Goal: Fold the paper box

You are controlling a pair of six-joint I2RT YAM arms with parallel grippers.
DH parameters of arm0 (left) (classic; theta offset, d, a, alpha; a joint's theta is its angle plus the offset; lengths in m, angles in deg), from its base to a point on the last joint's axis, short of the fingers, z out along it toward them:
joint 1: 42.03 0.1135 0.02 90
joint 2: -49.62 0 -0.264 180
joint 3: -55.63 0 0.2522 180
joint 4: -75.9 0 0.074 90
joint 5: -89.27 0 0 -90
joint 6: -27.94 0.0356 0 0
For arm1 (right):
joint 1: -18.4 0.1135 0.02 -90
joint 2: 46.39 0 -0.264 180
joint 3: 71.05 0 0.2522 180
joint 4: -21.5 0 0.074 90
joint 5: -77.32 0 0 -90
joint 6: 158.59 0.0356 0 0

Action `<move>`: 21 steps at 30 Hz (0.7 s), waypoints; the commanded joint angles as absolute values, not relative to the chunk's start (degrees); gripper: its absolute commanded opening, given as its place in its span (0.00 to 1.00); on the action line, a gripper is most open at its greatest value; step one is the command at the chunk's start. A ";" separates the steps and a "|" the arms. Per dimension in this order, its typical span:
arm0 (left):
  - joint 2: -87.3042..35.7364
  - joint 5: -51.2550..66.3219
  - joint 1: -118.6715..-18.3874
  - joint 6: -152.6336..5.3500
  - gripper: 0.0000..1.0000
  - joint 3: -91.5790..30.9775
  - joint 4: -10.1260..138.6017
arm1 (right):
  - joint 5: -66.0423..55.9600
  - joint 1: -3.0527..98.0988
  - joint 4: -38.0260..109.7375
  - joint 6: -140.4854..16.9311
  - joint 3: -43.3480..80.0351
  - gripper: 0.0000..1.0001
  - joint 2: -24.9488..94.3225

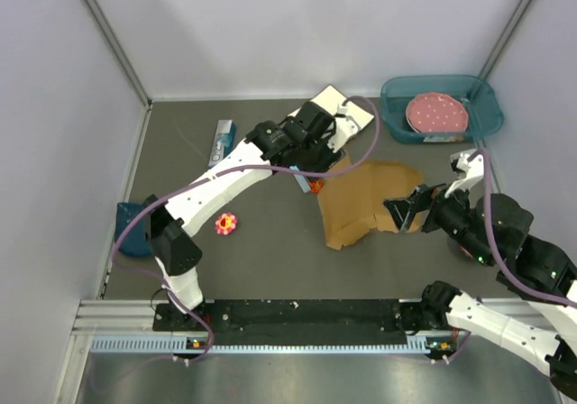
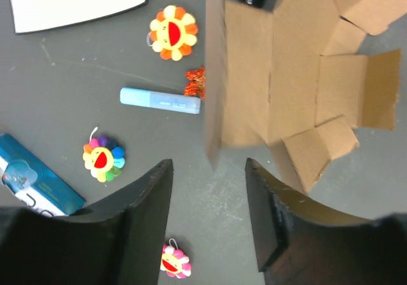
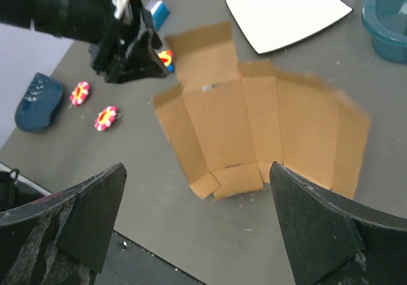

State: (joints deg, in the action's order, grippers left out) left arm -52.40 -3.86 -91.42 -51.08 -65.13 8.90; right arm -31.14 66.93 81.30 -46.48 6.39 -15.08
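The paper box (image 1: 361, 201) is a brown cardboard die-cut sheet lying mostly flat in the middle of the table, with its flaps spread. In the left wrist view its near left panel (image 2: 215, 75) stands up on edge. My left gripper (image 2: 208, 164) hovers at that panel's near corner (image 1: 317, 165), jaws open, with that corner and a pink flower toy in view between them. My right gripper (image 1: 406, 207) is at the sheet's right side, jaws wide open. In the right wrist view the box (image 3: 254, 126) lies just beyond that gripper (image 3: 196, 170), apart from both fingers.
A white sheet (image 1: 347, 111) lies at the back, with a teal bin (image 1: 482, 106) holding a pink dotted disc to its right. A blue carton (image 1: 222, 141), a light blue tube (image 2: 159, 100), flower toys (image 2: 172, 32) (image 2: 103, 158) (image 1: 225, 224) and a dark blue object (image 1: 131, 228) lie left.
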 commanded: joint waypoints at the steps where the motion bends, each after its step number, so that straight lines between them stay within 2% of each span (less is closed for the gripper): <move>1: -49.44 -6.26 -90.37 -51.78 0.62 -65.98 15.62 | -33.59 67.09 80.88 -46.53 5.55 0.96 -13.00; 3: -48.73 -7.92 -89.76 -52.48 0.69 -65.54 17.21 | -35.08 67.18 81.05 -46.53 5.55 0.96 -12.21; 6: -47.15 -9.07 -88.44 -55.72 0.70 -64.75 19.32 | -36.14 67.18 81.05 -46.44 5.81 0.96 -10.98; 9: -41.63 -9.08 -87.30 -61.25 0.71 -57.30 26.42 | -36.50 67.18 81.05 -46.00 5.81 0.96 -10.62; 15: -26.51 -7.24 -87.21 -83.21 0.77 -26.55 52.49 | -36.76 67.18 80.61 -44.42 4.41 0.96 -10.71; 16: -24.49 -6.97 -87.21 -89.42 0.85 -18.85 56.47 | -36.59 67.18 80.52 -44.16 4.23 0.96 -10.71; 21: -23.59 -10.66 -87.21 -102.30 0.97 -3.76 70.38 | -35.97 67.18 80.26 -43.81 3.27 0.96 -11.15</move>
State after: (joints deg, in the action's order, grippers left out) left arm -22.98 -8.06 -87.09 -86.55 -12.46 53.29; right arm -35.56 66.93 81.63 -44.76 3.44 -10.63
